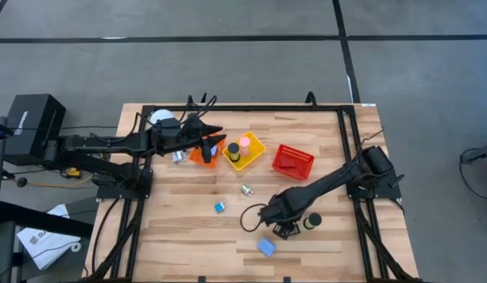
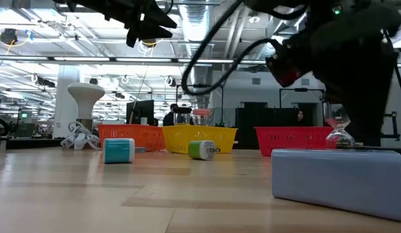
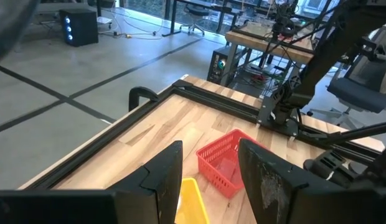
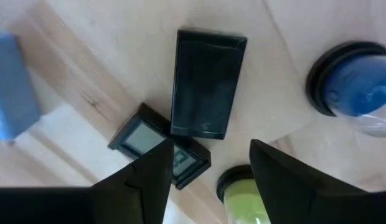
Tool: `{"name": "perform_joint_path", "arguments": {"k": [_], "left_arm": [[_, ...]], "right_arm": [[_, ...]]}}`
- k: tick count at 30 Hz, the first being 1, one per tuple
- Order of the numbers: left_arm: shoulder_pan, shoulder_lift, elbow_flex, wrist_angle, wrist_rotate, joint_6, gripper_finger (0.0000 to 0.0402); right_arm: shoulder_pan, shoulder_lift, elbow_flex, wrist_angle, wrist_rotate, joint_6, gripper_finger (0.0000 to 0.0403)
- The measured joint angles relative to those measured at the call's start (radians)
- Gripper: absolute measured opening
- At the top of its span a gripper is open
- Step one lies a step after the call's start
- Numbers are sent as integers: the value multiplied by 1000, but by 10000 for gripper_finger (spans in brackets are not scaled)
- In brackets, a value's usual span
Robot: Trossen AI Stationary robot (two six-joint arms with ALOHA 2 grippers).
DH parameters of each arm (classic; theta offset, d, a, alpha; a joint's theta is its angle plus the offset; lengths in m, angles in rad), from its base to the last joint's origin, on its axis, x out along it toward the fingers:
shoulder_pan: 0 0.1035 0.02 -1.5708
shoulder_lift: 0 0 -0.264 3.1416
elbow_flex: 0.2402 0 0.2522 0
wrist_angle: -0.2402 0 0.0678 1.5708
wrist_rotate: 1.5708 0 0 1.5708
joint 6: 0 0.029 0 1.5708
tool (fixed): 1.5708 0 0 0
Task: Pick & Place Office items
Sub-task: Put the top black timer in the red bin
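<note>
right gripper is low over the table toward the near edge, right of centre. wrist view shows its fingers apart with nothing between them, hanging over a flat black case and a small black gadget with a grey screen that touches the case's end. a green-and-black cylinder sits just beside them, and a blue-topped one is near. the blue block lies close to the near edge.

my read on handling: the case looks stiff, light and glossy, so probably slippery. it lies flat, so i'd take it across its narrow width, at the middle of the long sides, fingers down to the wood. the gadget touching its end will likely get nudged. the cylinders would roll if bumped.

left gripper hovers over the orange basket near the far edge, fingers apart, empty. the yellow basket and red basket stand alongside.

the small teal block and small green-and-white plug adapter sit mid-table, both light and easy.
</note>
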Motion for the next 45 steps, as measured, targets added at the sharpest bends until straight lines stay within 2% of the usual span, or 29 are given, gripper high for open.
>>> {"name": "perform_joint_path", "arguments": {"k": [6, 10, 15, 20, 26, 35, 38, 42, 45], "left_arm": [[0, 0, 0, 0, 0, 0, 150], [0, 0, 0, 0, 0, 0, 150], [0, 0, 0, 0, 0, 0, 150], [0, 0, 0, 0, 0, 0, 150], [0, 0, 0, 0, 0, 0, 150], [0, 0, 0, -9, 0, 0, 150], [0, 0, 0, -9, 0, 0, 150], [0, 0, 0, -9, 0, 0, 150], [0, 0, 0, -10, 0, 0, 150]], "right_arm": [[-24, -75, 1, -111, 8, -54, 186], [-36, -118, 1, -199, 52, -53, 189], [-29, -161, 10, -112, 52, -58, 191], [-18, -171, 92, -102, 57, -143, 188], [-9, -165, 114, -28, 169, -244, 189], [-16, -166, 95, 80, 133, -256, 191], [-28, -166, 95, 119, 108, -320, 195], [-41, -148, 97, 127, 107, -489, 197], [-70, -96, 94, 125, 75, -481, 197]]}}
